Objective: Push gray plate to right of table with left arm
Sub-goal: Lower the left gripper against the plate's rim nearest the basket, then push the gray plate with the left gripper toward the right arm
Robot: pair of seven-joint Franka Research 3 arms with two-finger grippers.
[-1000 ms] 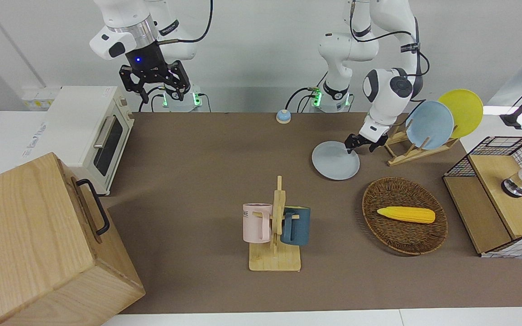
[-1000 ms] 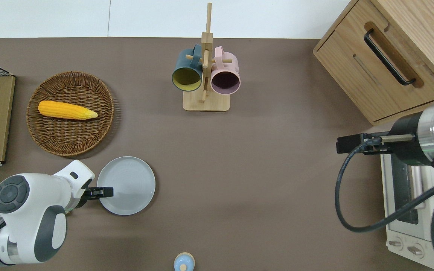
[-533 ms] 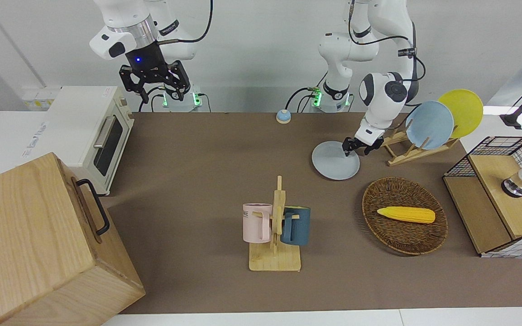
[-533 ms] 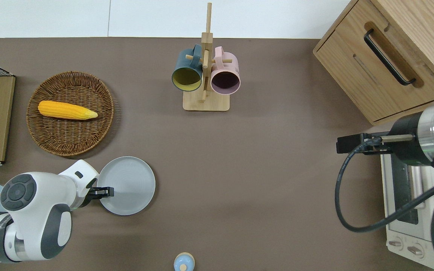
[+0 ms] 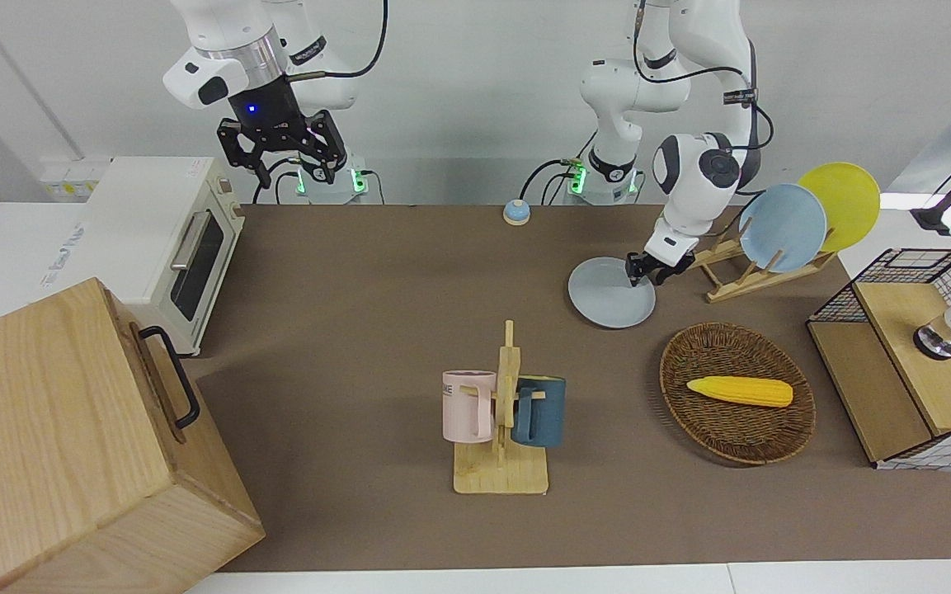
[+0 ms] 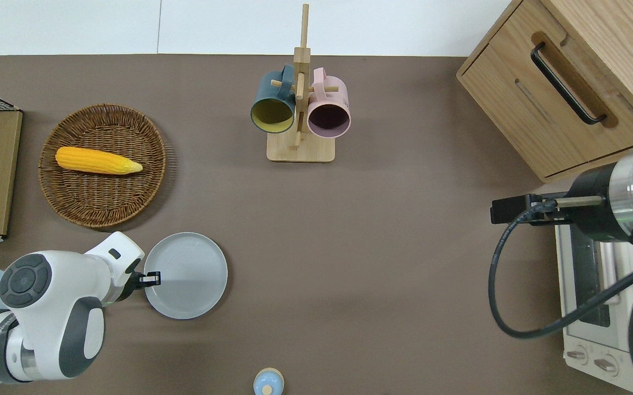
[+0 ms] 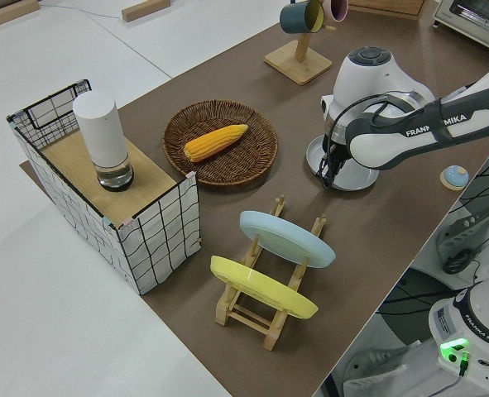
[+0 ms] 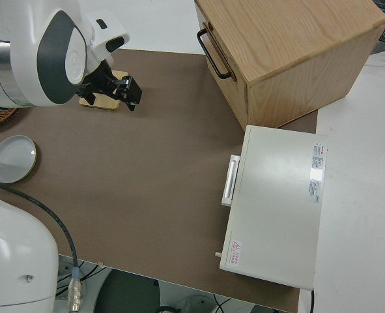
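The gray plate (image 5: 609,295) (image 6: 187,276) lies flat on the brown table (image 5: 360,272), between the wicker basket and the robots, toward the left arm's end. My left gripper (image 5: 634,275) (image 6: 152,278) is low at the table, its tip against the plate's rim on the side toward the left arm's end. The left side view shows the plate (image 7: 356,176) partly hidden by the left arm's wrist. My right gripper (image 5: 281,161) is open, empty and parked.
A rack with a sky-blue plate (image 5: 782,227) and a yellow plate (image 5: 842,202) stands beside the left gripper. A wicker basket (image 5: 677,363) holds a corn cob (image 5: 739,390). A mug tree (image 5: 504,412), a bell (image 5: 516,212), a toaster oven (image 5: 162,239), a wooden box (image 5: 54,445) and a wire crate (image 5: 912,355) also stand on the table.
The left arm's wrist has swung in and the gripper has settled at the plate's rim. The plate has slid a little toward the right arm's end and toward the robots. The right arm has not moved.
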